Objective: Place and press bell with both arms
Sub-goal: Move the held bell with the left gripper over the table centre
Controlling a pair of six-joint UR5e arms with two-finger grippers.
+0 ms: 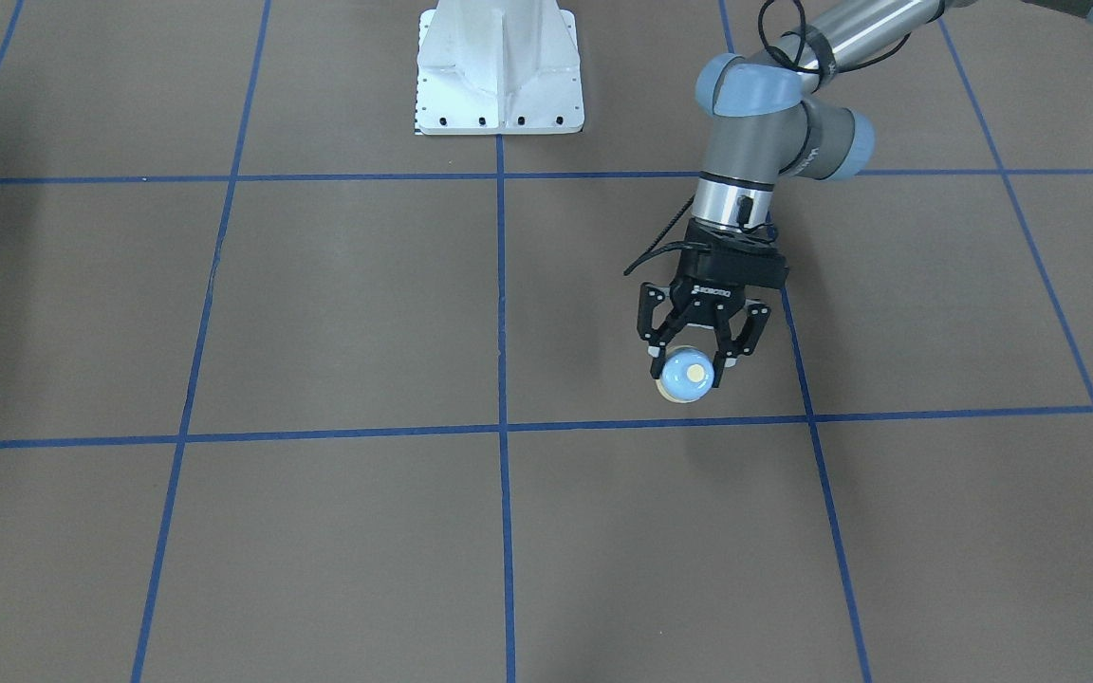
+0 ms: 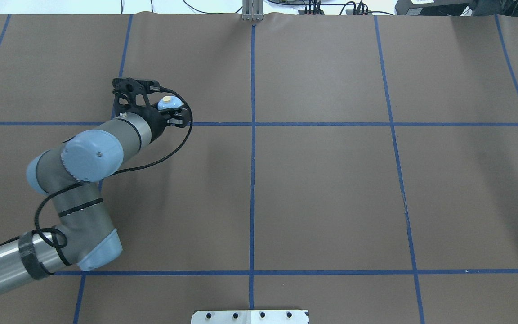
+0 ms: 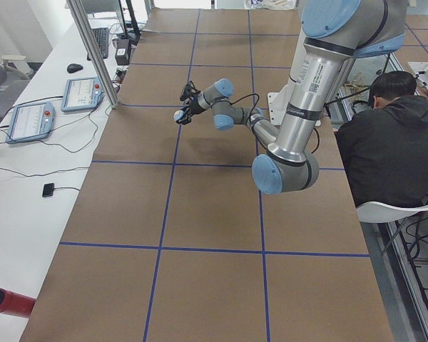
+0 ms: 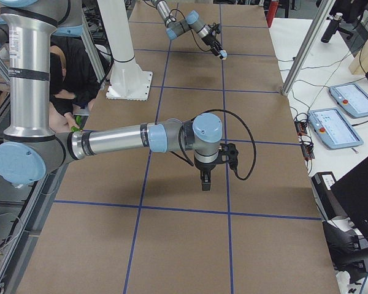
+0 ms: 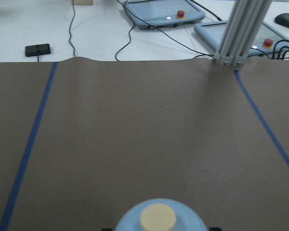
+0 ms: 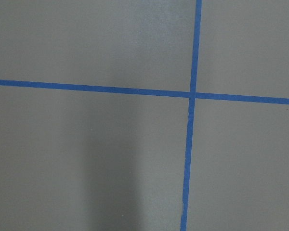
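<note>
The light-blue bell with its cream button is held between the fingers of my left gripper, which is shut on its sides. It seems to hang a little above the brown table. The bell also shows in the overhead view, and in the left wrist view at the bottom edge. My right gripper shows only in the exterior right view. It points down over the table's other half, and I cannot tell whether it is open or shut. The right wrist view shows only table and blue tape lines.
The white pedestal stands at the robot's side of the table. An aluminium post and teach pendants stand beyond the far edge. A person sits by the robot. A red cylinder lies off the table.
</note>
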